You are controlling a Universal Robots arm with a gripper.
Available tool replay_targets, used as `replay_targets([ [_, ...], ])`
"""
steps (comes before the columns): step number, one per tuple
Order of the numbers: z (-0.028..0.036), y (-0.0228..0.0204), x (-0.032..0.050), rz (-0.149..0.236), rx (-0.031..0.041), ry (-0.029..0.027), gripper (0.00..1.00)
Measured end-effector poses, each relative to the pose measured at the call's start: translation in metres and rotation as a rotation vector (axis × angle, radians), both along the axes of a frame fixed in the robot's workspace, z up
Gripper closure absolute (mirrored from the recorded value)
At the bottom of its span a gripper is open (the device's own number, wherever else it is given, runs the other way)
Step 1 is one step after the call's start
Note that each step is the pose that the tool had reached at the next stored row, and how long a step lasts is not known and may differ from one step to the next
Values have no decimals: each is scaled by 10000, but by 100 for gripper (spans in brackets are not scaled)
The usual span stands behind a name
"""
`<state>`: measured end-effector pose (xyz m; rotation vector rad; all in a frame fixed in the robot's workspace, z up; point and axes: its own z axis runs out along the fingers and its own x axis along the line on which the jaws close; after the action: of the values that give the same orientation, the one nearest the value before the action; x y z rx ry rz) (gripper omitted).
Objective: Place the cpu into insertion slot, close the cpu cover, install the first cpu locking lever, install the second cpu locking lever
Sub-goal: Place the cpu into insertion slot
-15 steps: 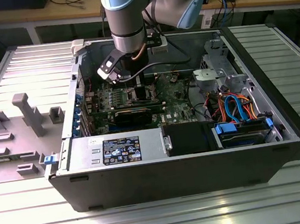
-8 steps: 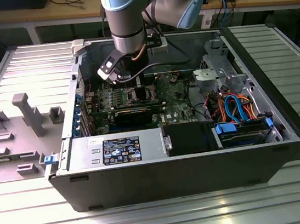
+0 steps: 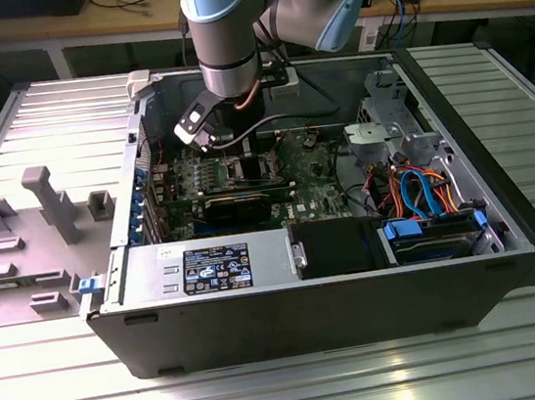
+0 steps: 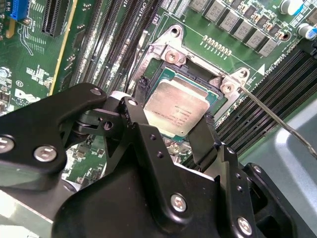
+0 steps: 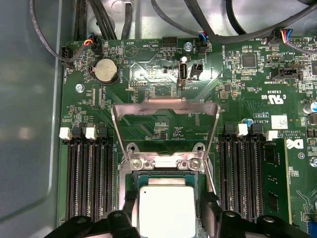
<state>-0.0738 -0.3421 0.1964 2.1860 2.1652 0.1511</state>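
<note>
The cpu (image 5: 166, 208) (image 4: 173, 101), a square chip with a silver top, lies level in the insertion slot (image 5: 163, 162) (image 4: 168, 54). My gripper (image 5: 167, 214) (image 4: 174, 113) straddles it in both wrist views, with a black finger against each of two opposite edges. The cpu cover (image 5: 166, 103), a thin silver frame, stands swung up and open behind the slot. A thin wire locking lever (image 4: 277, 121) juts out free beside the socket. In the exterior view my gripper (image 3: 242, 159) reaches down into the open computer case, over the green board.
Black memory slots (image 5: 86, 178) (image 5: 242, 173) flank the socket on both sides. A memory module stands in front of the gripper. A drive cage (image 3: 386, 125) and orange and blue cables (image 3: 425, 194) fill the exterior view's right. A grey fixture (image 3: 41, 200) sits outside the case.
</note>
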Motion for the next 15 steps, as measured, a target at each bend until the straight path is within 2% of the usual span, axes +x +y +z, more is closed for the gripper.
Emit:
replay_targets([
  [15,-21,0,0,0,-1,0,38],
])
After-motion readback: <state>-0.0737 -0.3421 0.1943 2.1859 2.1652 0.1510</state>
